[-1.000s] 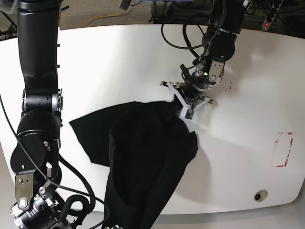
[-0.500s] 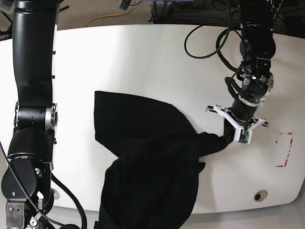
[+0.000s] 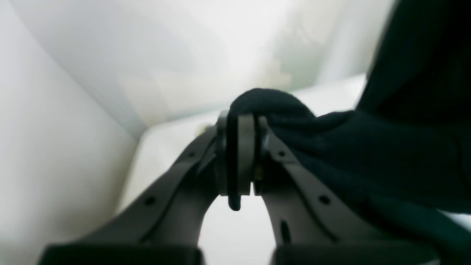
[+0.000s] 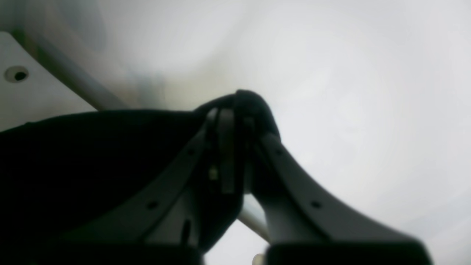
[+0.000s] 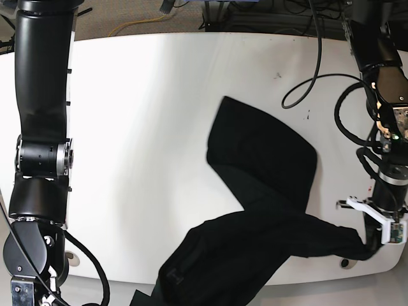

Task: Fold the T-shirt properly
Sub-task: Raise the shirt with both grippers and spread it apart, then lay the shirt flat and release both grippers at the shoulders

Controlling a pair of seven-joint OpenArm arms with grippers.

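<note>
Dragged rightward since before, the T-shirt (image 5: 268,191) trails; left tool (image 3: 241,147) and right tool (image 4: 230,147) both clamp cloth.

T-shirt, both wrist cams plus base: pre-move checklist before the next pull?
1. Left gripper shut on T-shirt cloth: ok.
2. Right gripper shut on cloth: ok.
3. Shirt spread flat on the table: not ok, bunched and stretched toward the front right edge.
4. Printed side showing: not ok, only black visible.
5. Which corners are held: cannot tell.
6. Right gripper position in base view: cannot tell, out of frame.
</note>
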